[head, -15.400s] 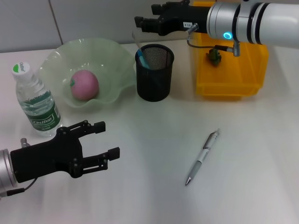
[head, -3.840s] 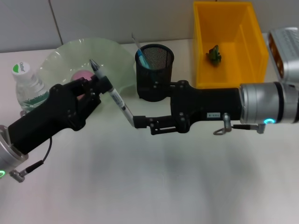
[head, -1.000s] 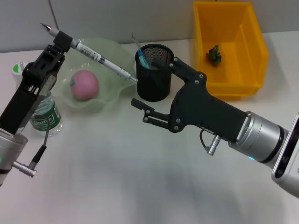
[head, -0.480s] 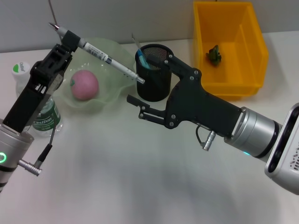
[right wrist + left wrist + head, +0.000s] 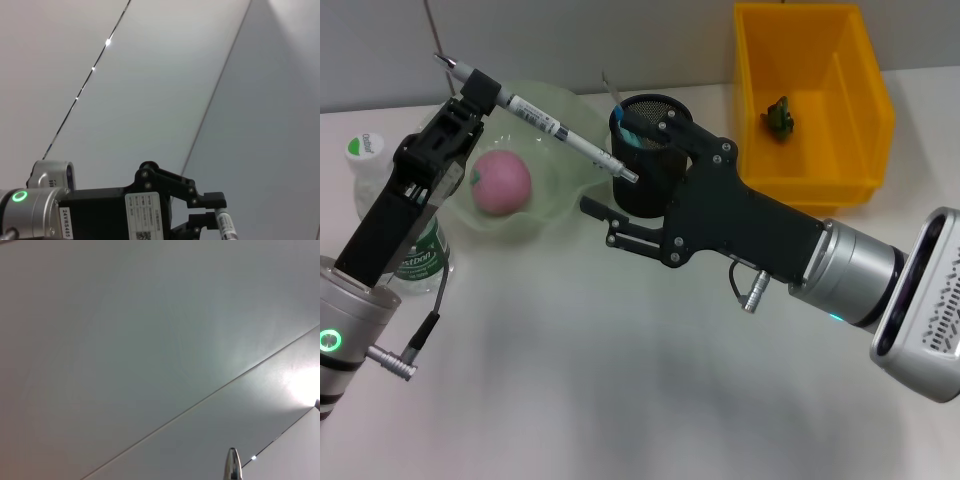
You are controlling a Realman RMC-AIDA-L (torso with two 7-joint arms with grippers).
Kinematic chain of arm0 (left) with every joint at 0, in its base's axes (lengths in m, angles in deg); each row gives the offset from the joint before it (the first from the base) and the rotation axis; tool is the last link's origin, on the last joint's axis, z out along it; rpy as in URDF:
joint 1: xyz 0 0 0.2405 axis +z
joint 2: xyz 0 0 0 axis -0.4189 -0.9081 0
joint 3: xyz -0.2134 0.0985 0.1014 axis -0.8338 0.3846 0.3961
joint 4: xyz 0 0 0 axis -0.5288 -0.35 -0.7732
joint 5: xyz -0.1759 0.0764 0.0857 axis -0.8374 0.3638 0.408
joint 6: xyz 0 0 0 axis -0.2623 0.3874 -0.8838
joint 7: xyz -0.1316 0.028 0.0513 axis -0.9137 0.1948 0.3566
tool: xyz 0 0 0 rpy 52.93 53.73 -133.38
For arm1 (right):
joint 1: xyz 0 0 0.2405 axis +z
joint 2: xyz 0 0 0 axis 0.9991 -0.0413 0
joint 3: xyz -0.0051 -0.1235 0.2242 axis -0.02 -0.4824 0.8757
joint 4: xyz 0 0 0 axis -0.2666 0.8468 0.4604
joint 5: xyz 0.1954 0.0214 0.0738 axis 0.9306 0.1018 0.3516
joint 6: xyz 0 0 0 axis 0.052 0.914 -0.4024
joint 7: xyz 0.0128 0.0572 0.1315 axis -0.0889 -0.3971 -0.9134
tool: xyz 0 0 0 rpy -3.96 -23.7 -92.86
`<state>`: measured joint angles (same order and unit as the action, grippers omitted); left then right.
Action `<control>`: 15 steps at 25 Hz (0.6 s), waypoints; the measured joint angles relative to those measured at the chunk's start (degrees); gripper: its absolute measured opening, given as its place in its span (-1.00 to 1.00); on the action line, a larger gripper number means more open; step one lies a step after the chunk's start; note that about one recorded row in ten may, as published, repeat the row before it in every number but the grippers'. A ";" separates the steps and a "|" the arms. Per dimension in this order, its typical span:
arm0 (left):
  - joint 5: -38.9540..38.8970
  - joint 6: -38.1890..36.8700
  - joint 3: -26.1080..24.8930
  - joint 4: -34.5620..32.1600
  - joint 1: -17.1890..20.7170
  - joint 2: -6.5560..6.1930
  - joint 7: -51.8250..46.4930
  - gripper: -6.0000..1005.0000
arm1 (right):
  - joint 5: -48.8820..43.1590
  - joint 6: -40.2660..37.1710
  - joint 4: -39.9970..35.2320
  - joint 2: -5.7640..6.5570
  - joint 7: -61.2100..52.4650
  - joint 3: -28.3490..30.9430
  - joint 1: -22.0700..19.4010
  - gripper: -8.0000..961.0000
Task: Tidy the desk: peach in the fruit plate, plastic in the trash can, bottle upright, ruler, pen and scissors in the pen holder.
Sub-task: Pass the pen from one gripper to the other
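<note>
My left gripper (image 5: 478, 92) is shut on the white pen (image 5: 555, 127) and holds it slanted in the air, its lower end in front of the black mesh pen holder (image 5: 655, 170). Its metal tip (image 5: 232, 466) shows in the left wrist view. My right gripper (image 5: 603, 222) hovers open just in front of the holder, and its arm hides part of the holder. The right wrist view shows the left gripper (image 5: 202, 210) with the pen (image 5: 226, 227). The pink peach (image 5: 500, 182) lies in the green fruit plate (image 5: 548, 195). The bottle (image 5: 365, 165) stands upright at the left.
A yellow bin (image 5: 865, 120) at the back right holds a small green piece (image 5: 780, 115). A blue-handled item (image 5: 628, 125) and a thin strip (image 5: 609, 85) stick out of the holder. Bare white desk lies in front.
My left gripper has carried the pen a little right, so its lower end now shows in front of the holder. The right arm has shifted left in front of the holder.
</note>
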<state>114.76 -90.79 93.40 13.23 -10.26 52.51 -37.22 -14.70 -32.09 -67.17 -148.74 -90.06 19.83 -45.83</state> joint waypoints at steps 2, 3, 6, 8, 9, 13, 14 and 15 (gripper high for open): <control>0.01 0.00 0.00 0.01 0.01 0.01 0.00 -0.70 | -0.23 0.42 0.41 0.00 0.00 0.89 0.34 0.63; 0.00 -0.01 0.00 0.02 0.02 0.00 0.00 -0.70 | -0.53 0.62 0.75 0.00 0.00 1.76 0.49 0.62; 0.00 -0.01 0.00 0.03 0.03 0.01 0.00 -0.70 | -2.34 1.27 1.35 0.00 0.00 4.58 0.81 0.59; 0.00 0.00 0.00 0.03 0.04 0.00 0.00 -0.69 | -4.46 1.82 1.41 0.00 0.00 6.06 1.03 0.56; 0.00 0.22 0.00 0.03 0.05 0.00 0.00 -0.69 | -5.49 2.04 1.41 0.00 0.00 6.68 1.12 0.55; 0.00 0.51 -0.04 0.03 -0.05 0.00 0.00 -0.69 | -7.67 2.57 1.43 0.00 0.00 8.47 1.27 0.30; 0.00 0.56 -0.21 0.03 -0.10 0.00 0.00 -0.69 | -7.77 2.64 1.46 0.00 0.00 8.82 1.31 0.22; -0.01 0.57 -0.26 0.03 -0.10 0.01 0.00 -0.69 | -7.79 2.69 1.50 0.00 0.00 9.16 1.33 0.14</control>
<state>114.76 -90.21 93.13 13.26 -10.36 52.51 -37.22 -22.50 -29.40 -65.67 -148.74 -90.06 28.99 -44.50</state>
